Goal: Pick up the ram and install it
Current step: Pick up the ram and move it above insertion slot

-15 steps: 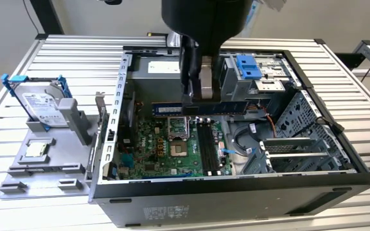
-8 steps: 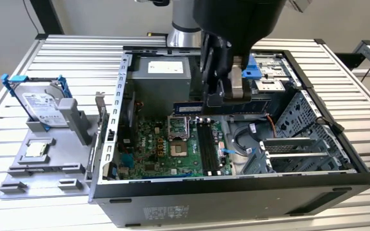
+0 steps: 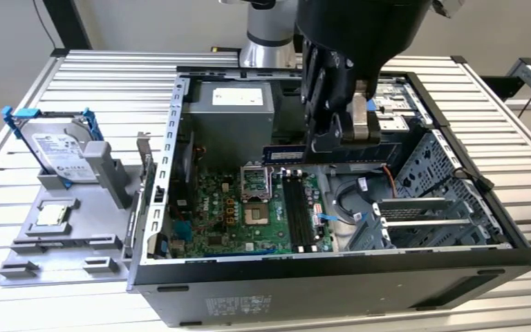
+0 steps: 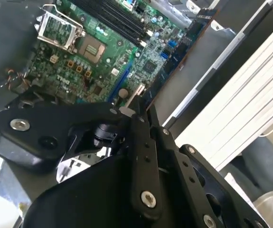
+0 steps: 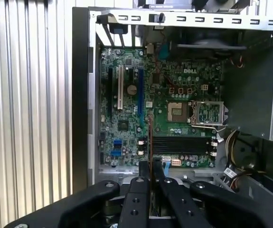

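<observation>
In the exterior view my gripper point(image 3: 314, 151) is shut on the ram point(image 3: 282, 154), a narrow blue stick with a pale label. It holds the stick level above the open computer case, just over the far end of the black memory slots point(image 3: 295, 207). The first wrist view shows the ram point(image 5: 150, 137) edge-on as a thin line between the two black fingers point(image 5: 137, 194), pointing toward the motherboard point(image 5: 127, 126); the slots point(image 5: 183, 145) lie off to one side of it. In the second wrist view the ram's dark length point(image 4: 133, 96) sticks out past the fingertips over the board.
A silver hard drive in a blue bracket point(image 3: 58, 149) stands on a grey fixture point(image 3: 63, 235) at the exterior view's left. Inside the case are the power supply point(image 3: 233, 114), the CPU socket point(image 3: 256, 181), loose cables point(image 3: 348, 207) and a metal drive cage point(image 3: 431, 207). The case walls point(image 3: 339, 273) ring the board.
</observation>
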`<action>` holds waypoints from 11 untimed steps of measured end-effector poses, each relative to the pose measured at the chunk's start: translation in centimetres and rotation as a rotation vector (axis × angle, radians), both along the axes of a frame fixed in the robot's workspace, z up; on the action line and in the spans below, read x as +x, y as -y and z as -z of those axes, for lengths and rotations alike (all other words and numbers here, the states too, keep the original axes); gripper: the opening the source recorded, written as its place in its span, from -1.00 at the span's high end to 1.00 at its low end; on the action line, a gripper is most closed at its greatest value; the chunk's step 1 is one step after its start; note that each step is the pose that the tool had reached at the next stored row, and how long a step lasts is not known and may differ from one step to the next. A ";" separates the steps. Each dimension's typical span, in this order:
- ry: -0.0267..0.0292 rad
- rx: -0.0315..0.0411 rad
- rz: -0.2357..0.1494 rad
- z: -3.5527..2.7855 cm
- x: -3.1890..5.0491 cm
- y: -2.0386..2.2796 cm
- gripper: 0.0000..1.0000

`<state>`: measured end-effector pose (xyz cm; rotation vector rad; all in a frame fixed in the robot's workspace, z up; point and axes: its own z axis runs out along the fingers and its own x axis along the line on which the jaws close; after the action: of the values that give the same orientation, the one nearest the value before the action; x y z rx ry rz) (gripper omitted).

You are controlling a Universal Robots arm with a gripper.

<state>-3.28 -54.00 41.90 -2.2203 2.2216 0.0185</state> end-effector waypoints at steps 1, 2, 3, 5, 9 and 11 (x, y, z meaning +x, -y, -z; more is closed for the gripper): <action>0.0007 0.0026 0.000 0.03 0.00 -0.15 1.00; 0.0009 0.0045 0.000 0.09 0.00 -0.30 1.00; 0.0009 0.0055 0.001 0.17 0.00 -0.47 1.00; 0.0008 0.0055 0.001 0.43 0.00 -0.91 1.00; 0.0009 0.0057 0.003 0.73 0.00 -2.11 1.00; 0.0008 0.0054 0.003 0.81 -0.01 -2.61 1.00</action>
<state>-3.28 -51.39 41.09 -2.2135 2.2222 0.0236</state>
